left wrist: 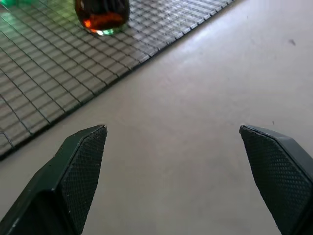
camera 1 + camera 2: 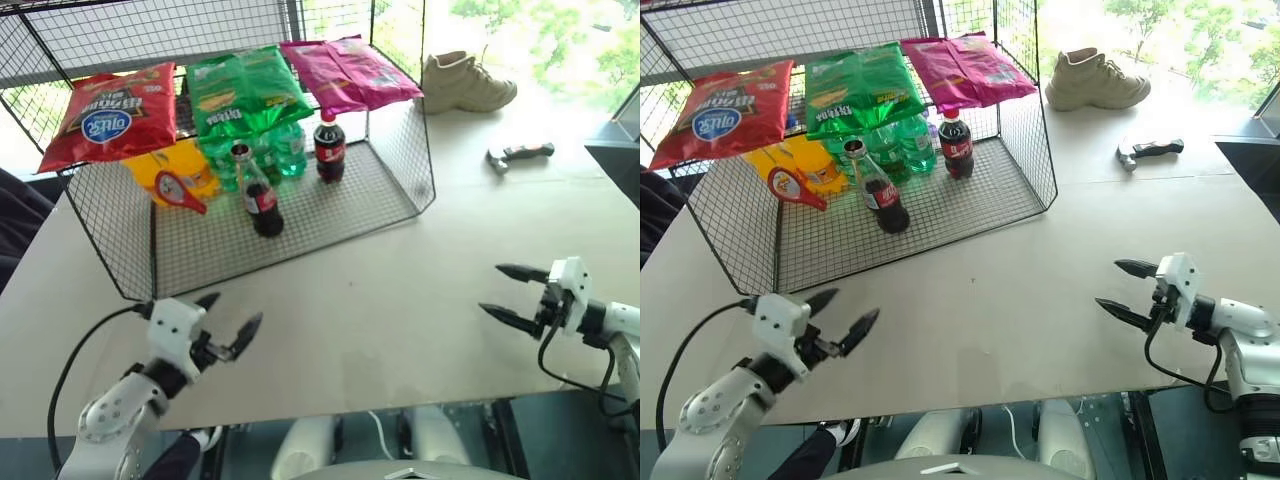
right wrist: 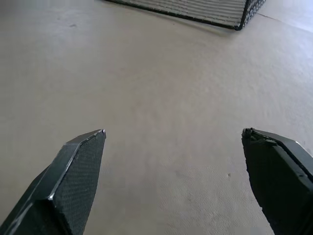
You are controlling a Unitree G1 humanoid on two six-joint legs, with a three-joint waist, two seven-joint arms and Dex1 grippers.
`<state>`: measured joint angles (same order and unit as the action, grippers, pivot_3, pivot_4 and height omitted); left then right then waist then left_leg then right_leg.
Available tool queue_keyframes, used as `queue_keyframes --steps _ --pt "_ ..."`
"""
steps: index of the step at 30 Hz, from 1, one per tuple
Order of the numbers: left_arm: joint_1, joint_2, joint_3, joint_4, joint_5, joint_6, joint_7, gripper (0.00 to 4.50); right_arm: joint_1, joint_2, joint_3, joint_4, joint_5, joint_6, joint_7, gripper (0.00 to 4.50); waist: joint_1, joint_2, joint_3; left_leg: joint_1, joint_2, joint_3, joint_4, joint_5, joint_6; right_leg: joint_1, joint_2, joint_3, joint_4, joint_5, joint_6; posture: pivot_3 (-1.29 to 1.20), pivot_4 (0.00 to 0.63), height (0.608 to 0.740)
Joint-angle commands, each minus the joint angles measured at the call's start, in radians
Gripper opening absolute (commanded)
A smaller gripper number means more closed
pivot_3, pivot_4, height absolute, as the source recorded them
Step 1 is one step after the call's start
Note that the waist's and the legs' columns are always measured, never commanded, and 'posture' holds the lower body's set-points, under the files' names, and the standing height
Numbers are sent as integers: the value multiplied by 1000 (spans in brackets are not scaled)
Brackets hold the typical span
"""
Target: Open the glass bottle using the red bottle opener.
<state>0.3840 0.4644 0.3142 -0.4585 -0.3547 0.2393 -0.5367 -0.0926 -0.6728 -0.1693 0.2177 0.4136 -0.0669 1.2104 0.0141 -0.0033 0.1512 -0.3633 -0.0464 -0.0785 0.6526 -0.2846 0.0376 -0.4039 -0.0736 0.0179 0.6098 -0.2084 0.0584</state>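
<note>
My left hand [image 2: 232, 318] hovers low over the bare desk [image 2: 400, 290] near its front edge, fingers spread wide and grasping nothing. Ahead of it, just past the edge of the wire rack [image 2: 400, 190], lies the mesh floor where both task things sit.

The red bottle opener [image 2: 180, 191] is furthest left of the two, at the back of the rack floor against a yellow packet [image 2: 160, 165], ring head toward the back and handle pointing forward and to the right. I judge it thin, stiff and light; the handle is the place to pinch, though it may skate on the mesh.

Just right of it the glass bottle [image 2: 260, 195] stands upright near the middle of the rack floor, cap on. Glass is hard, slick and breakable, and the liquid gives it weight, so I would clasp it around the labelled waist, not the narrow neck. A fatter plastic cola bottle [image 2: 330, 147] stands behind it to the right, beside green bottles [image 2: 280, 150], with snack bags [image 2: 250, 90] draped over the rack top.

Both things lie ahead of my left hand, well apart from it. My right hand [image 2: 512, 293] hangs far right over open desk, fingers released and empty, pointing inward, further from the bottle than the left.
</note>
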Motion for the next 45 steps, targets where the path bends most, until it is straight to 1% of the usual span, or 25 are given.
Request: queue_keyframes --steps 1,3,7,10,12,15,23,30,36,37,38,42,43,44,45 --pt "-89 -40 73 28 2 -27 110 4500 21 43 19 -260 81 97 -80 4467 0 1 0 0 0 0 0 0 0 0 0 0 0 0 0 0 150 740" --pt "-160 -59 97 68 11 -33 169 4500 32 72 49 -424 122 171 -140 4467 1 1 0 0 0 0 0 0 0 0 0 0 0 1 2 0 150 740" --pt "-267 -67 121 135 33 -43 229 4500 28 110 90 -619 180 275 -228 4467 1 0 0 -2 -1 -2 0 1 -1 -2 2 -1 1 2 3 0 150 740" --pt "-336 -56 139 180 38 -47 267 4500 2 129 113 -718 225 330 -278 4467 0 -3 0 -3 -4 -2 0 1 -1 -3 2 -1 0 2 3 0 150 740" --pt "-370 -45 146 207 44 -51 277 4500 -17 138 124 -766 251 363 -309 4467 1 -4 1 -4 -4 -2 0 3 -5 -4 2 -1 0 2 3 0 150 740" --pt "-427 -24 154 252 47 -60 281 4500 -49 154 147 -836 275 405 -365 4467 0 -5 1 -6 -4 -3 0 3 -5 -6 2 -1 1 2 3 0 150 740" --pt "-559 24 131 392 50 -111 253 4500 -65 174 181 -889 229 422 -468 4467 0 -6 0 -8 -4 -3 0 3 -6 -8 2 -2 2 2 3 0 150 740" --pt "-660 33 104 504 63 -169 232 4500 -44 160 186 -888 197 410 -472 4467 -1 -7 0 -8 -4 -3 0 4 -6 -8 3 -2 3 2 3 0 150 740" --pt "-686 21 89 544 58 -216 203 4500 -42 162 185 -878 185 399 -469 4467 -2 -8 0 -7 -5 -2 1 4 -6 -10 2 -1 8 2 3 0 150 740" --pt "-687 19 88 546 55 -223 199 4001 -41 162 185 -877 183 397 -468 4500 -2 -8 0 -7 -5 -2 1 4 -6 -10 2 -1 9 2 3 0 150 740" --pt "-685 17 87 546 53 -228 198 3904 -39 161 185 -877 183 395 -467 4500 -2 -8 0 -7 -5 -2 1 4 -7 -10 2 -1 9 2 3 0 150 740" --pt "-674 13 89 539 45 -236 194 2067 -34 157 184 -876 181 392 -465 4500 -2 -8 0 -6 -5 -2 1 4 -7 -10 2 -1 11 2 3 0 150 740" --pt "-669 11 91 535 41 -235 193 1478 -35 157 184 -876 181 392 -465 4500 -2 -9 0 -6 -5 -2 1 4 -7 -10 2 -1 12 2 3 0 150 740" --pt "-664 9 93 529 38 -235 192 1113 -35 155 184 -875 182 393 -464 4500 -2 -9 0 -6 -5 -2 1 4 -7 -10 2 -1 12 2 3 0 150 740" --pt "-658 6 95 522 35 -234 192 636 -35 154 184 -875 182 393 -463 4500 -2 -9 0 -6 -5 -2 1 4 -7 -10 2 -1 12 2 3 0 150 740"
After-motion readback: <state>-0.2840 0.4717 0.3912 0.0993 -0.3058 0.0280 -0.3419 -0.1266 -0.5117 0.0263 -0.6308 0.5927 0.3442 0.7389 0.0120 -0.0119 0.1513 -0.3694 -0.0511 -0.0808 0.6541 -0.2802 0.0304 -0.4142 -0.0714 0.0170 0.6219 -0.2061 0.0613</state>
